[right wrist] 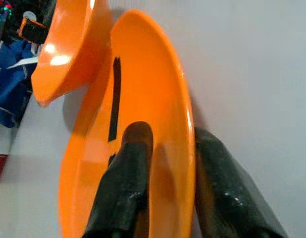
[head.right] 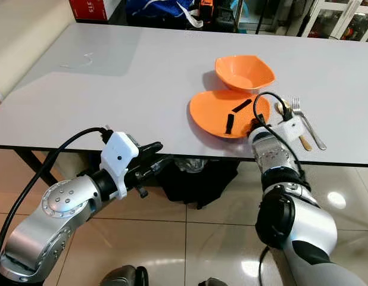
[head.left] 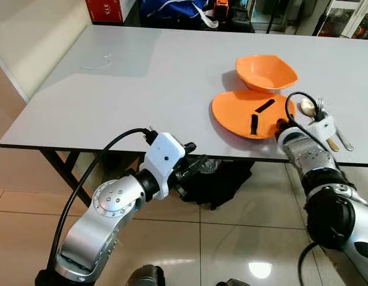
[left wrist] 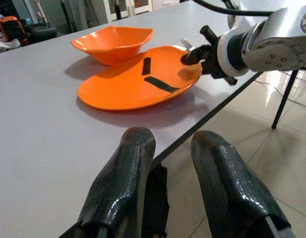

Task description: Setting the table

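Grey table [head.left: 142, 89] carries an orange plate [head.left: 237, 113] with 2 black strips near its front edge, an orange bowl [head.left: 265, 72] just behind. Right gripper [right wrist: 163, 173] straddles the plate's rim, beside fork [head.left: 327, 116] and spoon [head.left: 308, 107]. Left gripper [left wrist: 173, 168] hangs released at the edge. Red box [head.left: 106, 9] lettering is unreadable.

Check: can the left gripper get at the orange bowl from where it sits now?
Probably not yet. The left gripper hangs at the table edge, fingers open, and the orange plate lies before the orange bowl. It would need to move closer first.
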Motion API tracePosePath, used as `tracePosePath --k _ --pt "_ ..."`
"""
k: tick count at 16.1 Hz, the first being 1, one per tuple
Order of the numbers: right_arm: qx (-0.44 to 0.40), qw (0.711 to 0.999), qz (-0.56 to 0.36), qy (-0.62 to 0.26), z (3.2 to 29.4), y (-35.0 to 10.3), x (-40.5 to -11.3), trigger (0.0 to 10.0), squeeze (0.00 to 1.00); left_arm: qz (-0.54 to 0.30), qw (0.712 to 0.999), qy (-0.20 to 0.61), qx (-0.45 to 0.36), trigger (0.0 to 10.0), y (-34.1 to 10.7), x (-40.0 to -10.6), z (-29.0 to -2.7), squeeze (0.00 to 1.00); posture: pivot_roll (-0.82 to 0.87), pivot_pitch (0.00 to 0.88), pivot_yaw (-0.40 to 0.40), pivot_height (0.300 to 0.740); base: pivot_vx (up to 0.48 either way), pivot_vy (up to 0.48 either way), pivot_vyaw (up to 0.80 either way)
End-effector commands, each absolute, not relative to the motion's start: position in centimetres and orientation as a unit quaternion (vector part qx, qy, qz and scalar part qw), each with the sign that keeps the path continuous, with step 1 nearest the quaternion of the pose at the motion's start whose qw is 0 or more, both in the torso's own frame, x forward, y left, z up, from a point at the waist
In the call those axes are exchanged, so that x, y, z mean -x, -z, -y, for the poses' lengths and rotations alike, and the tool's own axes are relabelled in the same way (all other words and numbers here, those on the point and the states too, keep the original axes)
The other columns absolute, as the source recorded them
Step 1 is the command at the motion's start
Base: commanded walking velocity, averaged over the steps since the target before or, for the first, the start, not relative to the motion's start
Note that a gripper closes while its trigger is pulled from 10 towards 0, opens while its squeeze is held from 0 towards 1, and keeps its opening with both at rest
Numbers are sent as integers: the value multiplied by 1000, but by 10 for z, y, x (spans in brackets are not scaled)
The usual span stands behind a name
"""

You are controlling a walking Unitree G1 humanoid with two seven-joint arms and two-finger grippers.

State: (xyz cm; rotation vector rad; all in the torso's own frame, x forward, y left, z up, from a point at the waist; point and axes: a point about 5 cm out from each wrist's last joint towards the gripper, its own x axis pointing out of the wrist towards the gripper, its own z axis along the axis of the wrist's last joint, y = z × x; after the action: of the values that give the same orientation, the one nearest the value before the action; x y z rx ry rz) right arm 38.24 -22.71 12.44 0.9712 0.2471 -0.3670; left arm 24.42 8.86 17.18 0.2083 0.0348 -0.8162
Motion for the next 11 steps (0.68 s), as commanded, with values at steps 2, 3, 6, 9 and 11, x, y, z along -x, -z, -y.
tracePosePath --k 2,3,6,9,11 --pt "-400 894 -109 171 234 -133 -385 10000 1000 -12 911 398 -103 10000 -174 -242 -87 0 87 101 -23 740 0 0 0" --pt "-372 906 -112 169 236 -132 -384 10000 1000 -12 912 397 -103 10000 -174 -243 -86 0 86 101 -23 740 0 0 0" --pt "-285 939 -120 151 234 -129 -383 10000 1000 -12 917 385 -104 10000 -175 -247 -88 0 88 98 -24 740 0 0 0" --pt "-142 976 -67 153 240 -141 -383 10000 0 -6 938 315 -143 10000 -174 -256 -97 0 92 86 -43 740 0 0 0" --pt "-132 983 34 125 236 -165 -383 10000 0 12 962 236 -140 10000 -179 -264 -109 0 89 81 -57 740 0 0 0"
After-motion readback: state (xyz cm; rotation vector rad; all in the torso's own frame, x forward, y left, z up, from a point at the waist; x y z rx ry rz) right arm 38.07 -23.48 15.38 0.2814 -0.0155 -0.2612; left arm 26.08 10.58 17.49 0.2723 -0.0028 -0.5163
